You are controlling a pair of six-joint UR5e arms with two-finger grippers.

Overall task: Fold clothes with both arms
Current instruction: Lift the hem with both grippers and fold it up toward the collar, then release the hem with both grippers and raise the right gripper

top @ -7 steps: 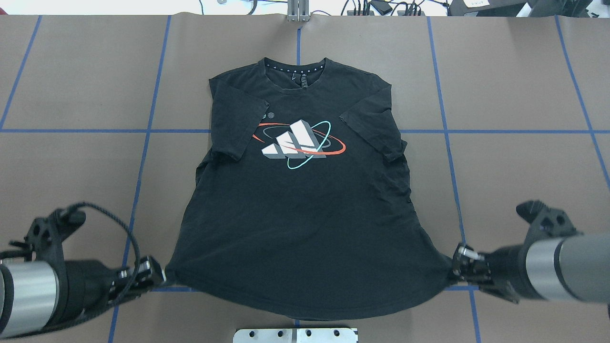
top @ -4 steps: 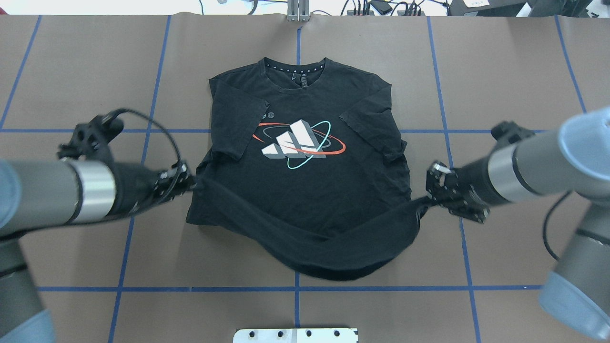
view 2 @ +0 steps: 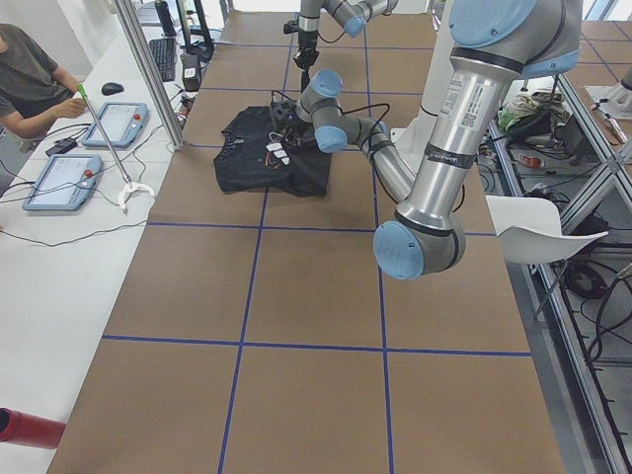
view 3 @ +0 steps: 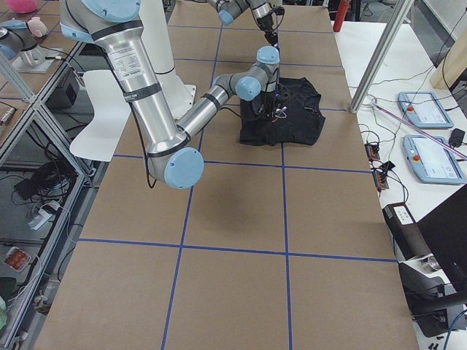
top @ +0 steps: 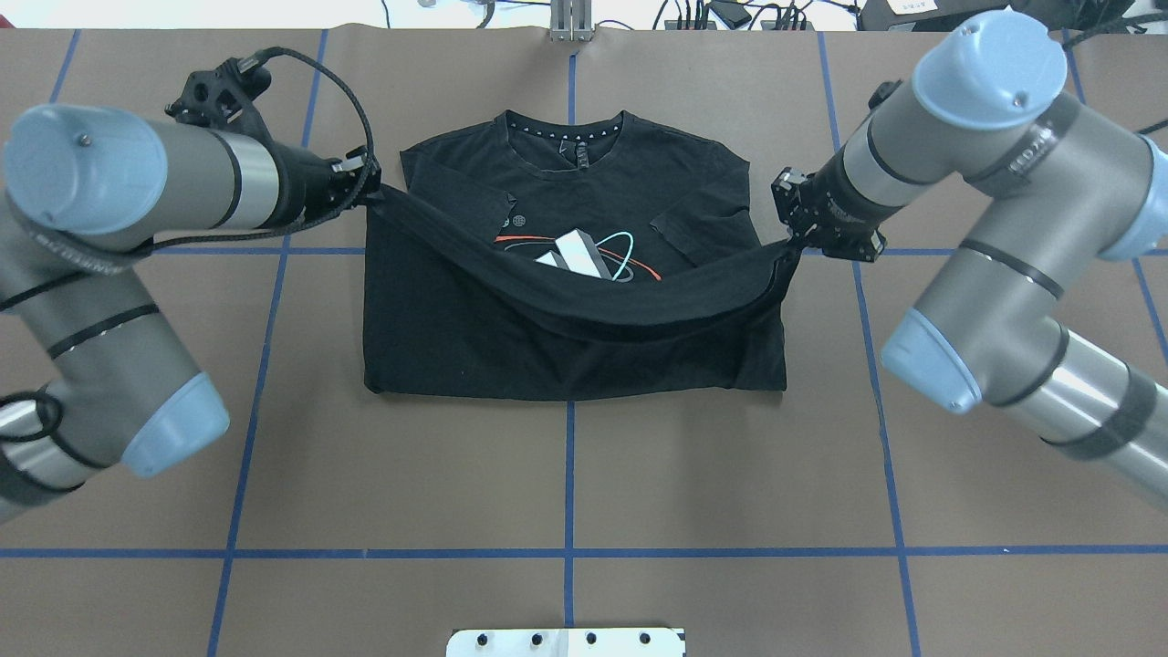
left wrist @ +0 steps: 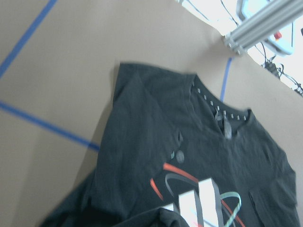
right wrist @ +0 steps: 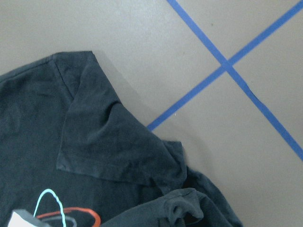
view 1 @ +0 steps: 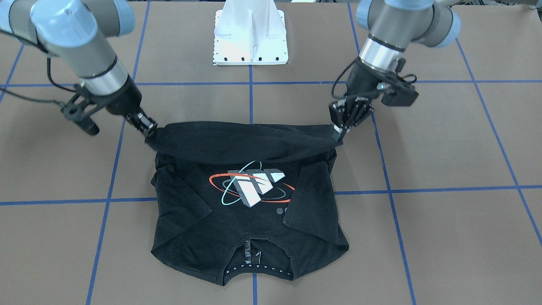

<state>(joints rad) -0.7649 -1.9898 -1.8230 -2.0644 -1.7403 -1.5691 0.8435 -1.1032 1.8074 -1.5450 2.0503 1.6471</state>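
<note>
The black T-shirt point(top: 566, 360) lies on the table with its white-dotted neckband point(top: 566, 123) at the far side. Its logo point(top: 589, 255) is partly covered. My left gripper point(top: 370, 189) is shut on the left hem corner, beside the left sleeve. My right gripper point(top: 790, 245) is shut on the right hem corner, beside the right sleeve. The hem hangs between them as a sagging band point(top: 620, 306) over the chest. In the front-facing view the left gripper point(view 1: 338, 134) and right gripper point(view 1: 149, 134) hold that band above the logo point(view 1: 252, 186). The left wrist view shows the collar point(left wrist: 220, 111).
The brown table point(top: 566, 474) has blue tape grid lines. The white bolted pedestal point(view 1: 250, 38) stands at the robot's side. Cables and equipment line the far edge point(top: 730, 14). An operator point(view 2: 30, 69) sits by tablets at a side table.
Both grippers have carried the hem corners from the near table edge up and away toward the sleeves. The shirt's lower half is now held in the air, partly folded over the upper half.
</note>
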